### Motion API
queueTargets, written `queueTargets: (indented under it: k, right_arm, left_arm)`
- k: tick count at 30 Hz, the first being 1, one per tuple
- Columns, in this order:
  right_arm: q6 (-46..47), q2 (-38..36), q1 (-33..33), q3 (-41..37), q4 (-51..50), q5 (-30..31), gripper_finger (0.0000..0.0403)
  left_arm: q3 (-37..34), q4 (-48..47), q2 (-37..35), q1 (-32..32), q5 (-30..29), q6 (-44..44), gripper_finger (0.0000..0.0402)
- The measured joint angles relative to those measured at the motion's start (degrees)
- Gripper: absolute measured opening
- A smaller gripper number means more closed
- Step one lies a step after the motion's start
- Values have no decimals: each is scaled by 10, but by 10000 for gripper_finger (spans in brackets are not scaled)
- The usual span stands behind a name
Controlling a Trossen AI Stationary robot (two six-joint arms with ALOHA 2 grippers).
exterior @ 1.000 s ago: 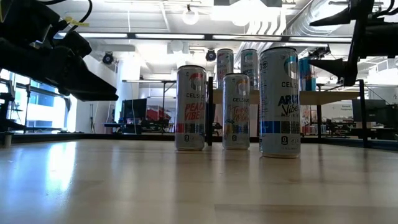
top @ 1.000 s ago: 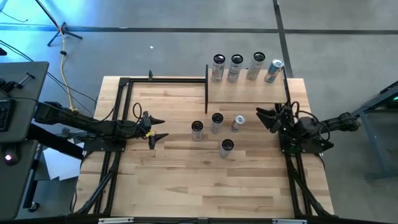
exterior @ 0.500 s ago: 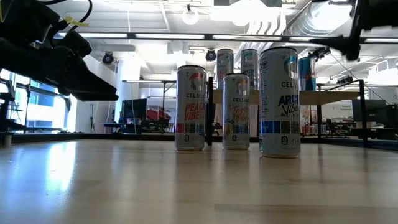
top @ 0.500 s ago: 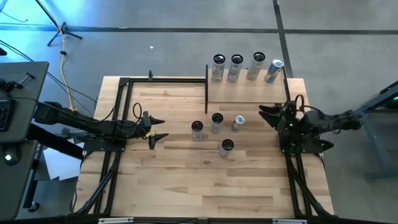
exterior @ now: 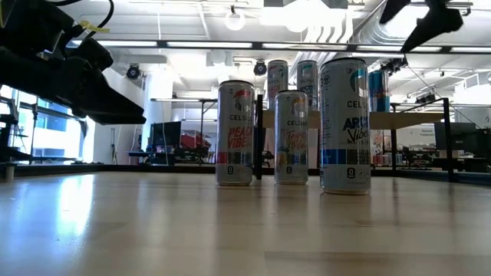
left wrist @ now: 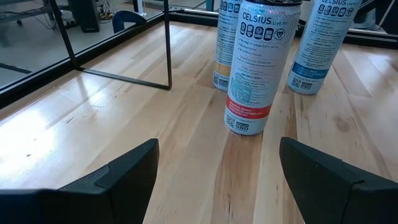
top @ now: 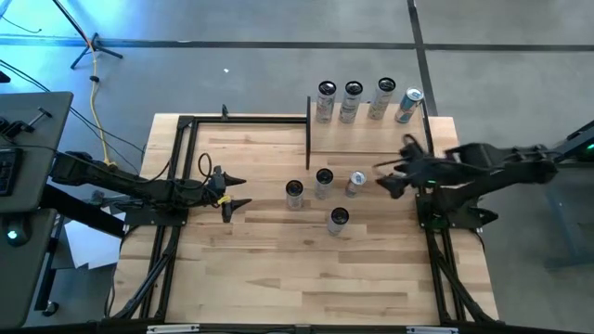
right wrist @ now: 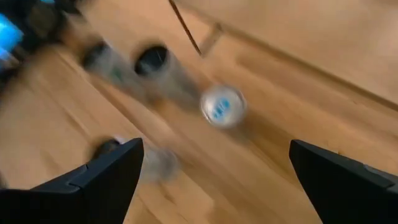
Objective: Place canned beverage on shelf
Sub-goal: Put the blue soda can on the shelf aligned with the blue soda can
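1. The shelf is the landmark: a light plank on thin black posts at the table's far edge, toward the right arm's side.
2. Four cans stand in a row along the shelf's far edge.
3. Four more cans sit on the table just in front of the shelf: three in a loose line, one farther out toward the near edge.
4. In that line, the can with the silver-blue top is the one closest to the right arm.
5. The right gripper hangs raised off the table, just in front of the shelf's front right corner, beside the silver-blue can. Fingers spread wide, holding nothing.
6. Its wrist camera looks down on that can's lid; the picture is smeared, so the other cans there are probably just the neighbouring ones.
7. The left gripper waits well off to the shelf's left, low over the table, fingers apart and empty, pointed at the nearest can.
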Motion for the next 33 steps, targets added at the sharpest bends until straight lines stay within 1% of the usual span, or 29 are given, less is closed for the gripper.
queueTargets:
  k: [3, 5, 7, 11, 13, 16, 19, 25, 30, 33]
  right_arm:
    - [-49, 80, -46, 56, -67, -58, 389]
    - [-100, 120, -81, 80, -96, -90, 389]
    - [-154, 147, -116, 92, -82, -128, 389]
    - [-242, 179, -188, 87, -21, -237, 389]
    - [-275, 199, -221, 86, -15, -264, 389]
    - [-316, 227, -260, 85, -14, -272, 389]
    - [-342, 261, -283, 85, -6, -277, 389]
    - [-366, 317, -300, 86, 12, -315, 389]
    - [-388, 335, -311, 98, 26, -316, 389]
    - [-386, 343, -313, 98, 19, -305, 389]
  left_arm:
    - [0, 0, 0, 0, 0, 0, 305]
    - [0, 0, 0, 0, 0, 0, 305]
    - [0, 0, 0, 0, 0, 0, 305]
    - [0, 0, 0, 0, 0, 0, 305]
    - [0, 0, 0, 0, 0, 0, 305]
    - [0, 0, 0, 0, 0, 0, 305]
    - [0, 0, 0, 0, 0, 0, 305]
    - [0, 0, 0, 0, 0, 0, 305]
    - [0, 0, 0, 0, 0, 0, 305]
    - [0, 0, 0, 0, 0, 0, 305]
